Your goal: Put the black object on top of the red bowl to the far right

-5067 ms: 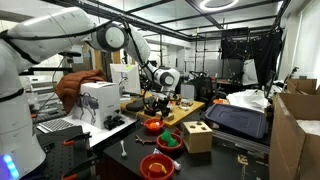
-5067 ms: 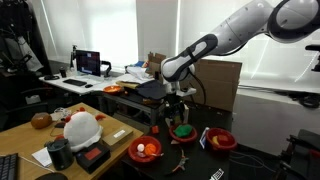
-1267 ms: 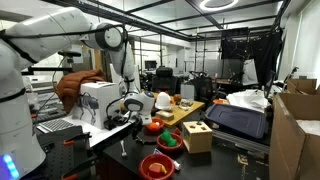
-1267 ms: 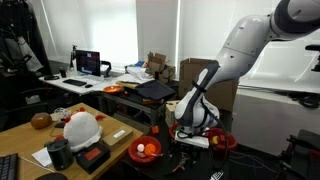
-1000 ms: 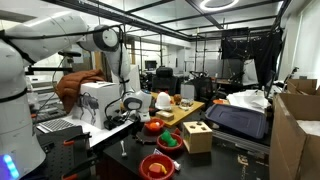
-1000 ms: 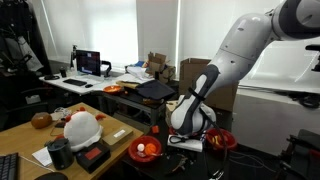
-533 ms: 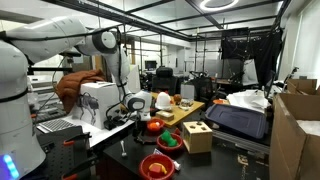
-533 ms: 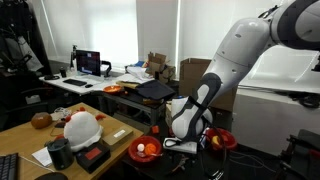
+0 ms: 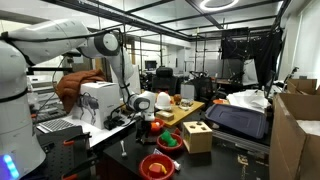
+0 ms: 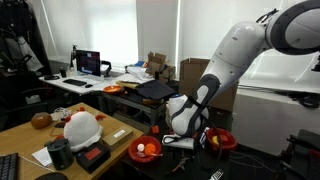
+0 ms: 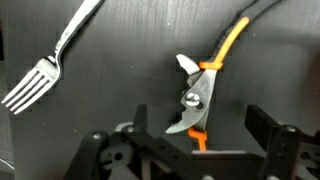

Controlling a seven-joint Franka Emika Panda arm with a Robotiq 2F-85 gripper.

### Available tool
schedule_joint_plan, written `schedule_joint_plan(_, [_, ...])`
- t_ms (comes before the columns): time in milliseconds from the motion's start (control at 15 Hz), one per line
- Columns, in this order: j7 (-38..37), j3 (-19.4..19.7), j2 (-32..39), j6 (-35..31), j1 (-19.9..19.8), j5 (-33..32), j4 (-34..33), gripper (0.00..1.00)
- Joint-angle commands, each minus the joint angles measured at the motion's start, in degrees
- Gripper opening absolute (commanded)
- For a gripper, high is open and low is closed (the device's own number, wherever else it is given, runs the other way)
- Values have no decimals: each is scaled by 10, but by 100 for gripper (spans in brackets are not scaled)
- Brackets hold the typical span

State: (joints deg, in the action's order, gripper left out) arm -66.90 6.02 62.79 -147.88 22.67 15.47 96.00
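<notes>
Red bowl (image 10: 222,141) at three o'clock of the gripper (image 11: 200,120), jaws gaping wide and empty above orange-handled pliers (image 11: 198,95); fork (image 11: 45,70) at ten o'clock.

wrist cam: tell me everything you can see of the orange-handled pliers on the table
The orange-handled metal pliers lie flat on the dark tabletop, mid-frame in the wrist view. The head is grey metal with a round pivot bolt. One orange grip runs toward the top right, and another orange bit shows near the bottom edge. They lie between the open fingers, which look clear of them. A silver fork lies apart from them. Whether the head is open or closed is unclear.
</notes>
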Motion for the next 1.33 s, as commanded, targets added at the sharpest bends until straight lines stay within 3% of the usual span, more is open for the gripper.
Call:
schedule_joint_plan(0, [-15, -16, 31, 45, -16, -26, -58, 100])
schedule_joint_plan(467, [-13, -36, 89, 47, -26, -28, -120, 100])
schedule_joint_plan(867, [-14, -37, 90, 43, -29, -25, -111, 100])
schedule_joint_plan(933, [-12, -39, 89, 40, -32, -24, -108, 75])
schedule_joint_plan(1067, [-9, -41, 88, 36, -35, -22, -106, 68])
schedule_joint_plan(1267, [-10, -48, 80, 21, -34, -18, -87, 44])
